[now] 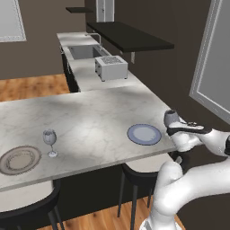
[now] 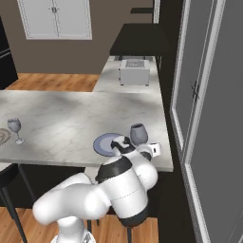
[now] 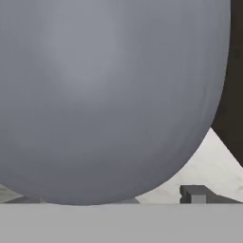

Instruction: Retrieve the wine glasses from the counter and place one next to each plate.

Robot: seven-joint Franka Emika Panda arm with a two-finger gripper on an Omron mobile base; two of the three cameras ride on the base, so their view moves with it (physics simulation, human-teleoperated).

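Two translucent grey-blue stemmed wine glasses are out on the pale veined marble top with stools beneath [image 1: 90,121]. One, the slimmer glass [image 1: 50,142], stands upright just beside the beige plate with the brownish rim [image 1: 19,159], so that half looks finished. The other, the rounder-bowled glass [image 2: 138,134], stands near the round blue-grey plate [image 1: 143,134], on its right, close to the marble's edge. The white arm's two-finger claw [image 2: 124,144] sits right up against this glass, whose bowl [image 3: 109,95] looms large in the hand view. Whether the jaws are apart or pressing the glass, I cannot tell. If it lets go cleanly, both places look set.
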